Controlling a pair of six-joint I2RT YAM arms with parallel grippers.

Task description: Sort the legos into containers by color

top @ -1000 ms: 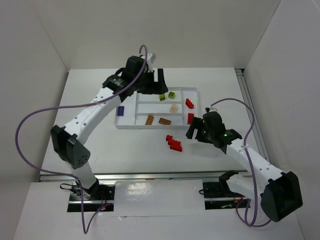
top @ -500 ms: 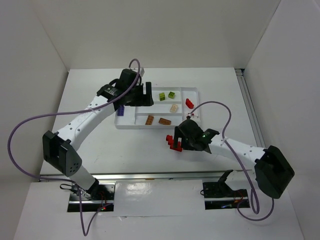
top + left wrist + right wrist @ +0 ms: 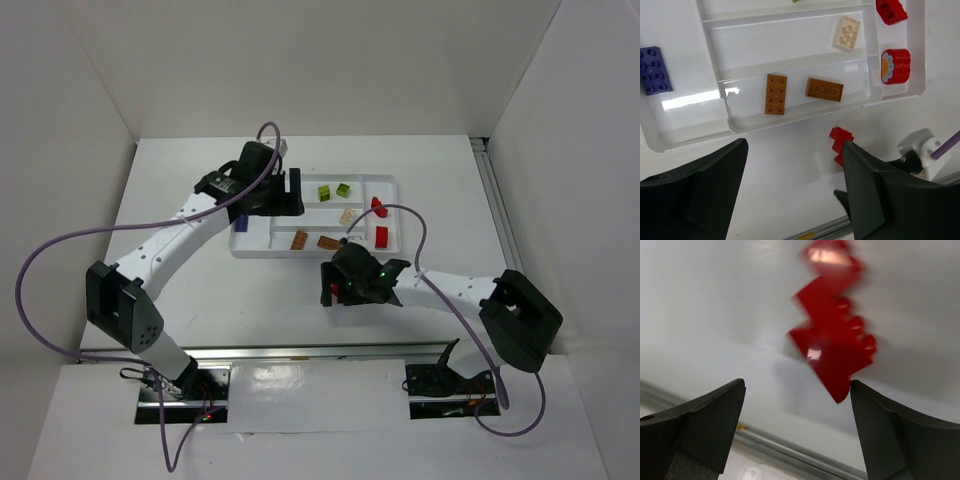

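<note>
Now, my right gripper (image 3: 797, 385) has its jaws apart and empty. The red stack (image 3: 832, 340) lies on the table (image 3: 715, 315) just ahead of the tips, nearer one finger than the other, a little in front of the tray (image 3: 765, 45). I judge I should centre over it, turn to bite its flat sides rather than its stepped corners, and sink low before closing. My left gripper (image 3: 794, 150), also apart and empty, hangs over the tray's near edge, well clear.
</note>
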